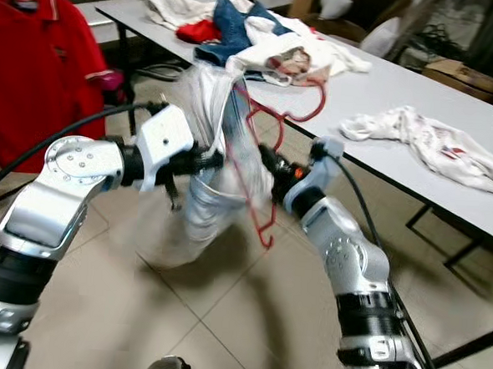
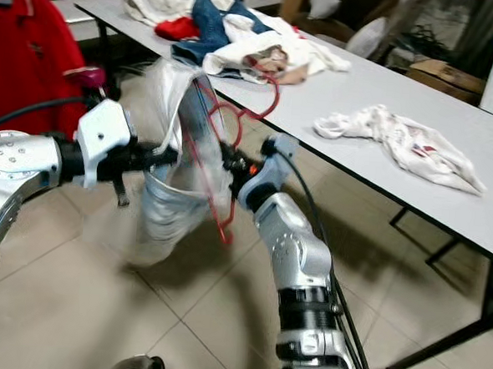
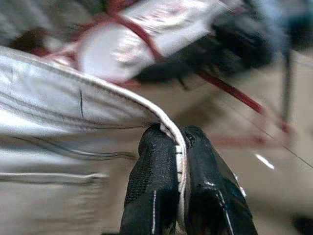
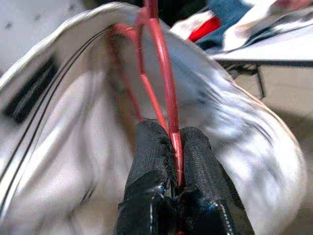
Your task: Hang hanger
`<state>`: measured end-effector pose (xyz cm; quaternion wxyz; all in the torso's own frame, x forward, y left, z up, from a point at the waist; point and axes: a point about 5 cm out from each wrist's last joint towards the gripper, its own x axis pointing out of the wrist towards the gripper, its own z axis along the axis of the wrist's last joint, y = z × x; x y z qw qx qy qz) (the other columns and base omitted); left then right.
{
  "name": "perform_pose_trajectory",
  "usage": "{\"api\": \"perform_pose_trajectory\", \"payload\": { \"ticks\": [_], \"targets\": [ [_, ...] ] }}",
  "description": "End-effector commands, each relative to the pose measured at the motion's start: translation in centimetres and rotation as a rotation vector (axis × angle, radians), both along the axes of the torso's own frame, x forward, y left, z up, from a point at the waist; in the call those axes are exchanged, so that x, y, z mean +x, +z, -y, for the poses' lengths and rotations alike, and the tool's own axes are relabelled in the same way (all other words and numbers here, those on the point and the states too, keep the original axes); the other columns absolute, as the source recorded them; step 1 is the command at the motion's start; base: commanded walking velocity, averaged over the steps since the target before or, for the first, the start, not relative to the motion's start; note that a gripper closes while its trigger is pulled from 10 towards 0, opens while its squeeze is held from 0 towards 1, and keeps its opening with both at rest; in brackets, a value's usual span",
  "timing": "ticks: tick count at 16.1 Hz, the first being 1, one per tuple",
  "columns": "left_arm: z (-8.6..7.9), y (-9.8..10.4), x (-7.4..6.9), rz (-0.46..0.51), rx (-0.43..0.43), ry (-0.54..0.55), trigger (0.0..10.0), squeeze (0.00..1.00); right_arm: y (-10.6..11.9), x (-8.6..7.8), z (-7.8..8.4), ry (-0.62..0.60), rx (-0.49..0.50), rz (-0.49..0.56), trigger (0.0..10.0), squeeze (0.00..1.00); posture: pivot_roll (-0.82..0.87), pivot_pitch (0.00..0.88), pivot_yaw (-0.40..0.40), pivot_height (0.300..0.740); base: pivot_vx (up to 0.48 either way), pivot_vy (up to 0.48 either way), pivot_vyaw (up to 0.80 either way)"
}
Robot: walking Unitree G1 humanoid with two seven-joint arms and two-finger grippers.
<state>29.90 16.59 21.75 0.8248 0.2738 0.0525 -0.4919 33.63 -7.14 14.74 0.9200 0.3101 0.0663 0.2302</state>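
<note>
Grippers meet at the centre of the head views, above a beige tiled floor (image 1: 221, 333). The left gripper (image 3: 178, 161), reaching in from the left of the frame, has its two black fingers pinched on the hemmed edge of a pale white-grey garment with thin dark stripes (image 1: 208, 190); in the left wrist view the seam runs straight down between the fingertips. The right gripper (image 4: 171, 152), coming up from the lower right, is closed on the thin red plastic-coated wire hanger (image 1: 259, 181), the red rod squeezed between its two black pads in the right wrist view. The hanger sits partly inside the garment's opening, at the middle of the frame, its hook end curling up toward the edge of the long grey table (image 1: 402, 98); its lower corner pokes out below the cloth. The garment hangs in a blurred sack shape between the two arms.

On the table, upper centre, lies a heap of clothes in white, blue denim and red (image 1: 247, 34). Further right on the tabletop lies a crumpled white printed shirt (image 1: 429, 141). A red polo shirt with a white-striped collar (image 1: 36, 63) hangs at the upper left of the frame.
</note>
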Motion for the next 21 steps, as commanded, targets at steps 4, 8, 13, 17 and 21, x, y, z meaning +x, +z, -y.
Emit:
{"api": "perform_pose_trajectory", "payload": {
  "ticks": [4,8,13,17,21],
  "targets": [
    [0.7,-0.8,-2.8,-0.162,0.030,-0.174,0.0,0.00,2.4,2.1,0.8,-0.138,0.226,0.001,10.0,0.00,0.08,0.000,-0.101,0.740,0.000,0.000,0.00],
    [1.5,-1.1,-3.6,-0.184,0.010,-0.208,0.0,0.00,3.7,3.3,-1.0,-0.125,0.402,-0.066,10.0,0.00,0.10,0.000,-0.106,0.740,0.000,0.000,0.00],
    [3.2,-1.4,-4.3,-0.196,-0.073,-0.219,0.0,0.00,4.0,3.8,-1.6,-0.132,0.453,-0.086,10.0,0.00,0.11,0.000,-0.100,0.740,0.000,0.000,0.00],
    [5.8,-0.3,-4.8,-0.233,-0.288,-0.268,0.0,0.00,3.6,3.7,-2.2,-0.140,0.453,-0.097,10.0,0.00,0.11,0.000,-0.104,0.740,0.000,0.000,0.00],
    [6.7,1.4,-5.0,-0.238,-0.462,-0.285,0.0,0.00,3.1,3.6,-2.3,-0.130,0.394,-0.073,10.0,0.00,0.11,0.000,-0.109,0.740,0.000,0.000,0.00]
  ]
}}
